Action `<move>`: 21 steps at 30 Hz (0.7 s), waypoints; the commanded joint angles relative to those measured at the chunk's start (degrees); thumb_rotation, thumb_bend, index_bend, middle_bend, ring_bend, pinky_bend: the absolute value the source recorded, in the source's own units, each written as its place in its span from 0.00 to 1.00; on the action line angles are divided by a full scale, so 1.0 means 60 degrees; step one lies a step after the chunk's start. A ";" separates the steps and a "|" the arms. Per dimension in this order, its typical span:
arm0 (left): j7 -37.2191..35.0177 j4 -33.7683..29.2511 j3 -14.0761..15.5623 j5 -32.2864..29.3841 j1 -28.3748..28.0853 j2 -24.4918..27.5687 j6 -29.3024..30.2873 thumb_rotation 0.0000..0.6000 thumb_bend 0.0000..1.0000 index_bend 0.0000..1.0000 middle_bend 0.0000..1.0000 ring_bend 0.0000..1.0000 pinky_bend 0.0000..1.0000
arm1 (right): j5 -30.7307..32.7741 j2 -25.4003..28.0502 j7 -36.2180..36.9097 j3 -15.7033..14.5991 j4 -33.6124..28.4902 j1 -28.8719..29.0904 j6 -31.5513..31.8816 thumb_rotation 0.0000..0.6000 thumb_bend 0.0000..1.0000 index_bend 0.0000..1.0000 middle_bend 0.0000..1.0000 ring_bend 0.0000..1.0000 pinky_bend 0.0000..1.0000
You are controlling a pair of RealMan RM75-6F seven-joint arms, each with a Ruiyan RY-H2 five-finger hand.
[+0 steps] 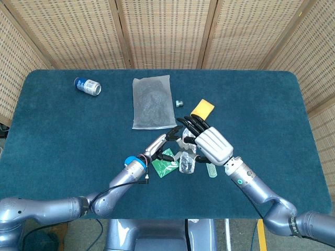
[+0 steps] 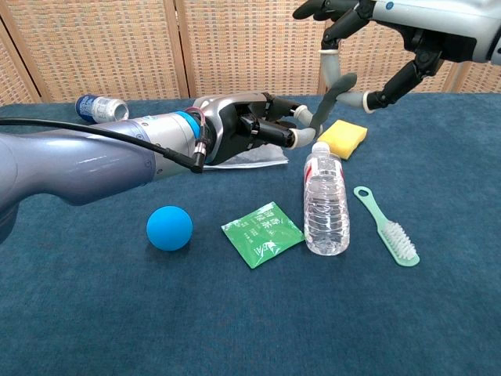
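Clear plastic bottle (image 2: 326,208) lies capped, apparently empty, below both robot hands.

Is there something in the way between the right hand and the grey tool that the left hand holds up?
Nothing visible. The left hand pinches the lower end of the grey tool, and the fingers of the right hand are at its upper end; whether they grip it is unclear. The water bottle lies below, apart.

A blue ball (image 2: 169,228), a soda can (image 1: 87,86) and a toothbrush (image 2: 386,225) lie on the table (image 1: 63,136).
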 commanded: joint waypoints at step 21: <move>-0.0073 0.0410 0.0106 -0.0079 0.0234 0.0232 0.0008 1.00 0.48 0.74 0.00 0.00 0.00 | -0.0657 0.0054 -0.0805 -0.0190 0.0364 -0.0104 0.0614 1.00 0.72 0.85 0.16 0.00 0.00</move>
